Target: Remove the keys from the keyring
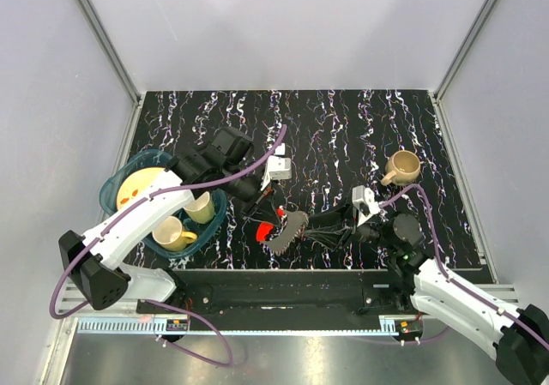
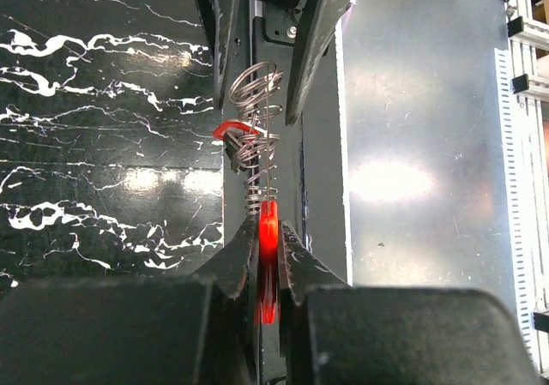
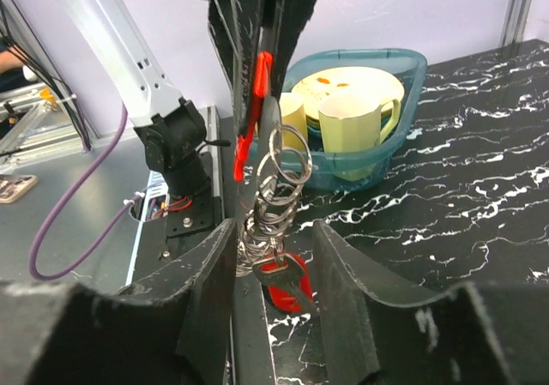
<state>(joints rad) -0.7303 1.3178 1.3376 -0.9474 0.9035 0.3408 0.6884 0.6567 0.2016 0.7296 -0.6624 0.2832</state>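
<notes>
The keyring point(image 2: 256, 149) sits between the tub point(image 1: 110, 183), left, and the mug point(image 1: 401, 167), right

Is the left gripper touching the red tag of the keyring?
Touching. The left wrist view shows the left gripper clamped on the red tag, with one finger against each side of it.

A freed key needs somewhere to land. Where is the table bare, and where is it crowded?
Bare: the far strip of the table along its back edge, and the patch left of the tan mug. Crowded: the near middle, where left gripper and right gripper meet at the keyring; the left side, filled by the teal basin.
</notes>
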